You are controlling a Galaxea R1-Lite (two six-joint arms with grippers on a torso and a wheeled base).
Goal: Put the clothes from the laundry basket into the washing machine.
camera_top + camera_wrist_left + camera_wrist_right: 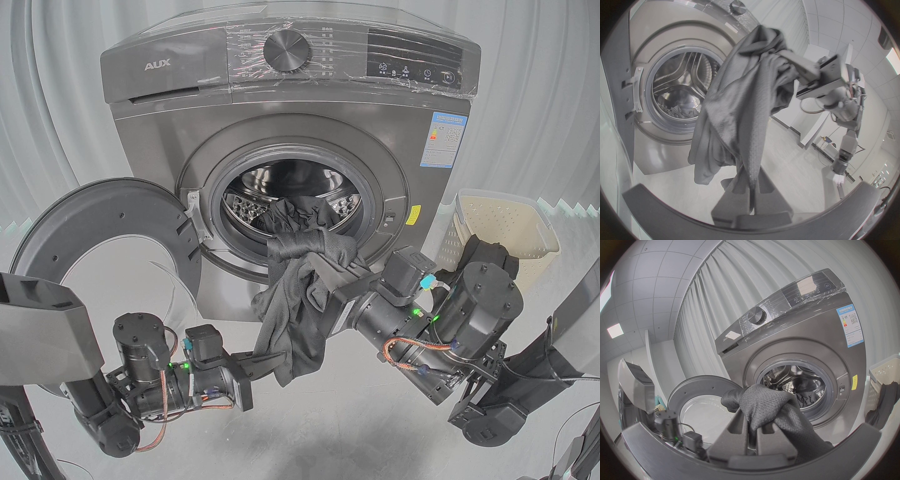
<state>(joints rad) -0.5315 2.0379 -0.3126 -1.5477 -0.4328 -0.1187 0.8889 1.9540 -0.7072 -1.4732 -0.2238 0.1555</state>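
Right gripper [752,425] clamps the dark garment [294,300] at centre frame before the washing machine [156,137] while the left gripper [275,359] seemingly pinches its hem, whose dangling folds could snag the drum lip [219,209].

Bright, even light from ceiling panels [615,330]; glare on the washing machine [300,125] top; wrist views bowed, dark-cornered.

All three views face the washing machine [156,137] closely.
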